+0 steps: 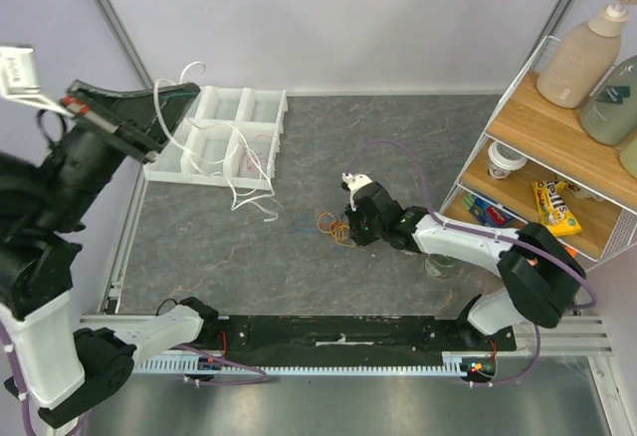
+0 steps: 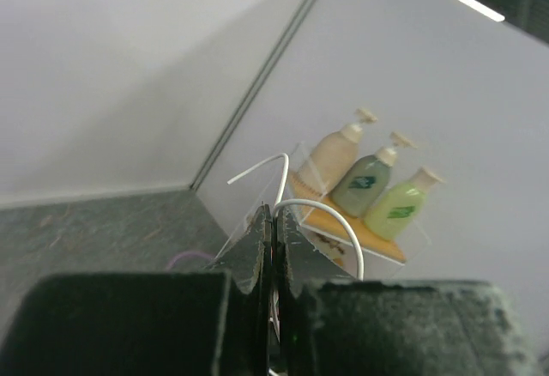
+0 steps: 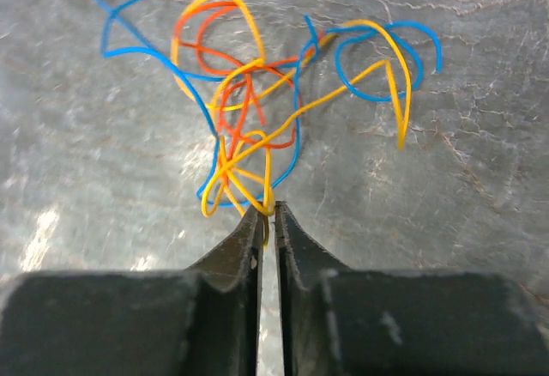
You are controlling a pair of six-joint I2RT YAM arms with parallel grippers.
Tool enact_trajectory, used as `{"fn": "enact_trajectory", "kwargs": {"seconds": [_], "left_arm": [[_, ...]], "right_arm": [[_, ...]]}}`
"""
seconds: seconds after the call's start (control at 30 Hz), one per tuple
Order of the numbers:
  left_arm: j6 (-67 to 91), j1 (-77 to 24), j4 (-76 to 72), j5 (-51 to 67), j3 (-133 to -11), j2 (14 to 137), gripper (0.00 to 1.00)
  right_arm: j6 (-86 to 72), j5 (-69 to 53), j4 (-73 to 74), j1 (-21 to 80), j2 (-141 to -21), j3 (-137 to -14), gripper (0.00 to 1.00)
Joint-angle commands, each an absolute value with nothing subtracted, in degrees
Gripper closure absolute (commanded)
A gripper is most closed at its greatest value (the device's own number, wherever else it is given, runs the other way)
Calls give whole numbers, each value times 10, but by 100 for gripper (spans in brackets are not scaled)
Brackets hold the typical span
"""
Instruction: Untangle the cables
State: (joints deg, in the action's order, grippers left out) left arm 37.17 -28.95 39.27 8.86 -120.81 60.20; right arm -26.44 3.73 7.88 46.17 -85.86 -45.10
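A tangle of thin yellow, orange and blue cables [image 3: 249,110] [image 1: 333,225] lies on the grey table, left of the right arm. My right gripper [image 3: 268,213] is low at the tangle's near edge, shut on a yellow strand [image 3: 268,178] pinched at its fingertips. In the top view the right gripper [image 1: 350,219] touches the tangle's right side. My left gripper [image 1: 187,93] is raised high at the back left, shut on a thin white cable [image 2: 346,229]. That cable [image 1: 235,195] hangs down in loops over the tray to the table.
A white compartment tray [image 1: 224,132] sits at the back left. A wire and wood shelf [image 1: 557,127] on the right holds pump bottles [image 2: 364,183], a cup [image 1: 506,160] and snack packs. Grey walls enclose the back and both sides.
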Motion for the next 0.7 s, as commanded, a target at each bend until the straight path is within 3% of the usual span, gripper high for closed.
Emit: {"fn": "enact_trajectory", "kwargs": {"seconds": [0.0,0.1,0.23,0.43,0.67], "left_arm": [[344,-288,440,3,-1143,618,98],[356,-288,462,-78,-1116,629,98],[369,-287,503,-115,-1093,647,99],[409,-258,518,-148,-1048,656,99],[517,-100,543,-77,-1086,750,98]], "right_arm": [[-207,-22,151,464,-788,-498,77],[-197,-50,180,465,-758,-512,63],[-198,-69,204,465,-723,-519,54],[-192,-58,240,465,-676,-551,51],[-165,-22,294,465,-681,-647,50]]}}
